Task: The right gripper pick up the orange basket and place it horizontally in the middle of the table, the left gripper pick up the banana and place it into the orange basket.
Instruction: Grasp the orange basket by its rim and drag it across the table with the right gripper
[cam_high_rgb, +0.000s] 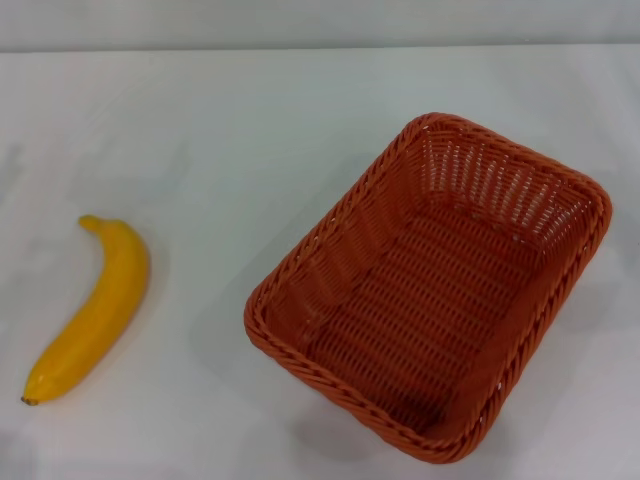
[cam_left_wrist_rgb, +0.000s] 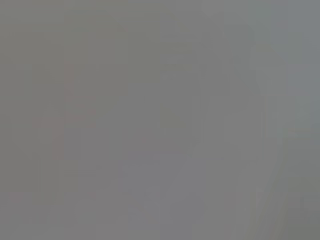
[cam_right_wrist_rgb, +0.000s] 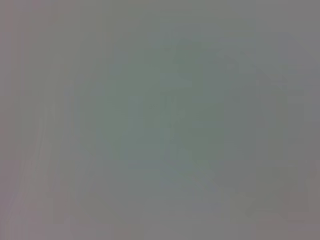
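Looking from the head view, the orange basket (cam_high_rgb: 430, 290) stands on the white table (cam_high_rgb: 230, 130) at the robot's right side, turned on a diagonal, with its near corner close to the lower edge of the view and its far corner toward the right edge. It is empty inside. The banana (cam_high_rgb: 92, 310) lies on the table at the robot's left, well apart from the basket, with its dark tip toward the robot. No arm and no gripper appears in this view, so I judge that the task is not yet begun: the basket is not set horizontally in the middle, and the banana is not in it. Both steps are left, first the basket for the right gripper, then the banana for the left gripper. The left wrist view shows only a plain grey field without any thing that I can recognise, and the right wrist view is the same. Therefore the pose of each arm is not visible, and for both grippers it is not possible to say if they are open or closed.
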